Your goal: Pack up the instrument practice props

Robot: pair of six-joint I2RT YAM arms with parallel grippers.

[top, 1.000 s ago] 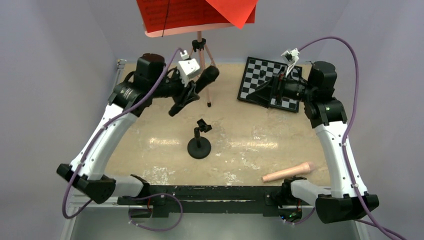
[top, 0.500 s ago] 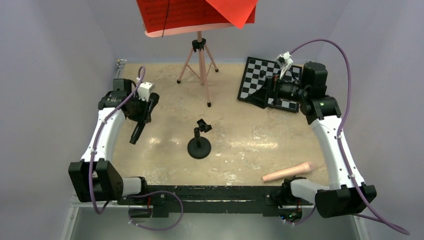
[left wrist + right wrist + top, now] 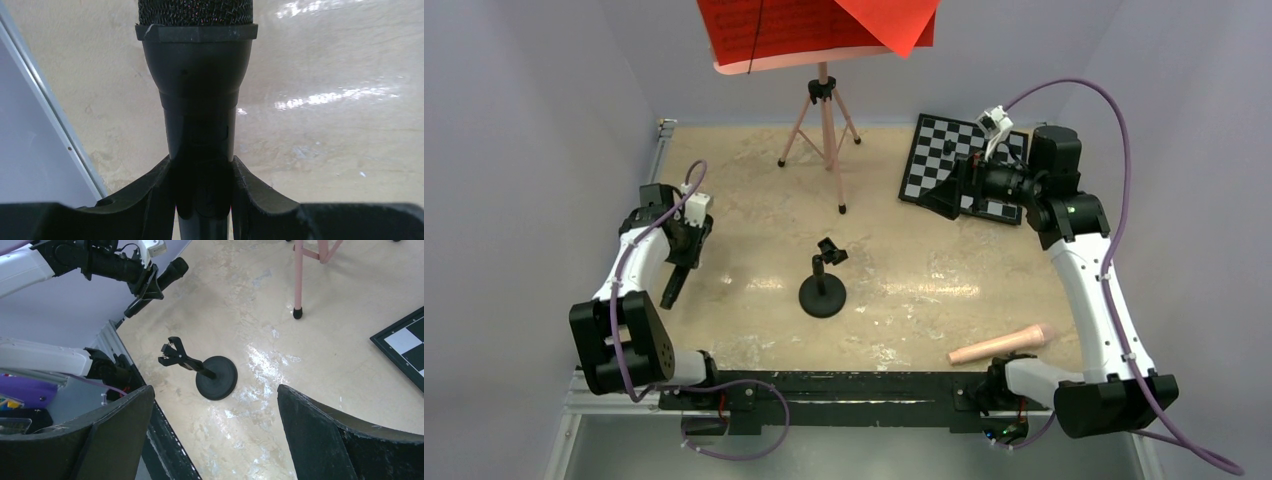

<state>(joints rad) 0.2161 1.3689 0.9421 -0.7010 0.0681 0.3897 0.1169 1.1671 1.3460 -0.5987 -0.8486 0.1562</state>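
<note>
The black handheld microphone point(image 3: 165, 276) is being held clear of the worktop point(image 3: 924, 280), close to its left edge. Its long axis is lying on a diagonal: the mesh head is pointing toward the far side and slightly rightward, and the handle end is pointing toward the near-left corner.

The left arm is being kept folded near the left edge, with the elbow drawn back over its base and the wrist turned toward the middle of the worktop. The left hand point(image 3: 686, 250) is clamped on the microphone; in the left wrist view both fingers point(image 3: 155, 195) are pressing the body just below the flared collar under the head.

The right arm is being held extended toward the far right. The right hand point(image 3: 939, 195) is hovering over the near-left part of the black-and-white chessboard point(image 3: 949, 145), with its fingers spread fully apart and nothing between them.

The small round-base mic stand point(image 3: 822, 295) is standing upright at mid-worktop, its clip empty. The pink tripod music stand point(image 3: 827, 125) is standing at the far side, and the red sheet-music pages point(image 3: 804, 25) are resting on its tray.
</note>
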